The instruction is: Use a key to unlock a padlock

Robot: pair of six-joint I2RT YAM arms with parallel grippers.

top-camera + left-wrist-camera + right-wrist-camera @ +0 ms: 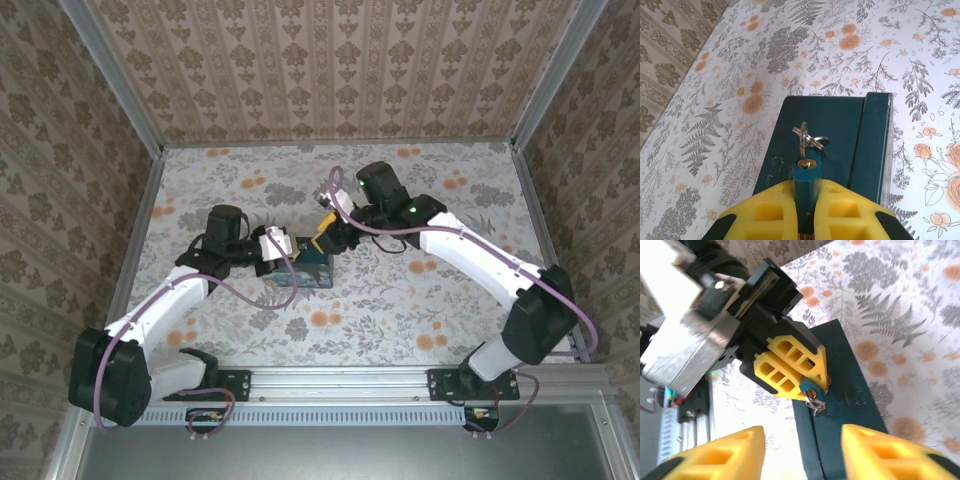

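Left gripper (805, 202) clenched on padlock (805, 177), keyway presented outward.
Key (805, 142) appears seated in the keyway, above the dark box (840, 130) at the centre of the table (420, 300); right gripper (802, 445), jaws spread, faces it, presumably to turn it.

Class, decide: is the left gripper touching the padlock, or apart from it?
Touching. The left wrist view shows the left gripper closed on the padlock, yellow fingers pressed against both its sides.

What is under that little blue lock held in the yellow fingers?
A dark teal box lies below the padlock, on the flowered table. The left gripper is shut on the padlock, so its far end is hidden between the yellow fingers.
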